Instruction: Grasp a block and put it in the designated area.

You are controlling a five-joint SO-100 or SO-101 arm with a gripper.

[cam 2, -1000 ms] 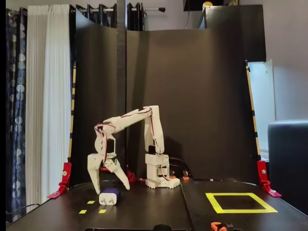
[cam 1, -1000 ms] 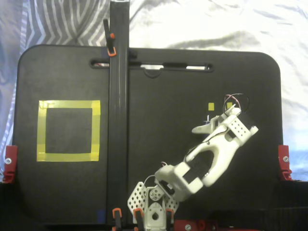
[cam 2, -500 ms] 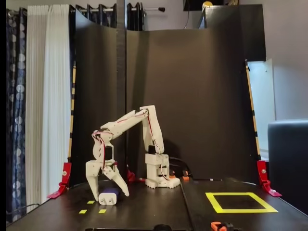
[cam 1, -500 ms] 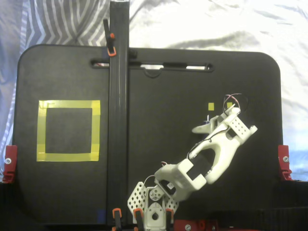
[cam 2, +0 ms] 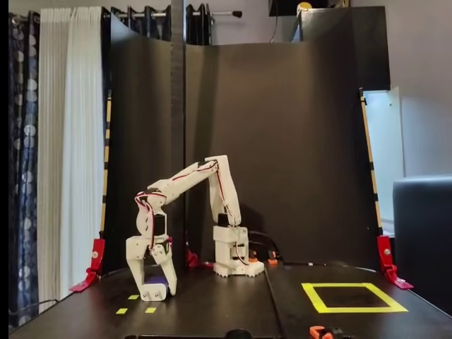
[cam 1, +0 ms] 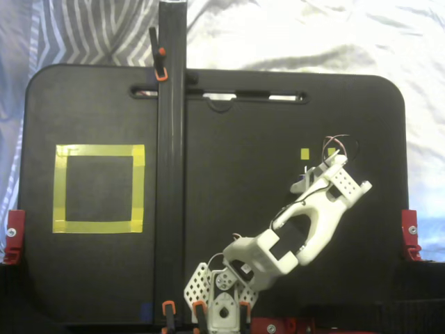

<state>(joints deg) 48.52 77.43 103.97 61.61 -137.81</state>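
**Gripper clamped around the block on the table**

In the side-on fixed view the gripper (cam 2: 154,291) points straight down, its two white fingers (cam 2: 136,272) drawn in to a narrow gap and pinching the block (cam 2: 156,289) between their tips. The block rests on the black table (cam 2: 212,311), at about 8 o'clock from the arm's base (cam 2: 235,258).

The block shows as a small dark-blue, rounded shape with a paler face toward the camera; its prongs can just be made out. In the top-down fixed view the arm (cam 1: 306,219) covers nearly all of it; only a bluish sliver (cam 1: 300,184) peeks out beside the gripper (cam 1: 306,182), at about 2 o'clock from the base.

The designated area (cam 1: 99,188), a hollow yellow-tape square, lies well apart, at roughly 10 o'clock from the base in the top-down view. A vertical black post (cam 1: 171,160) stands between it and the arm.
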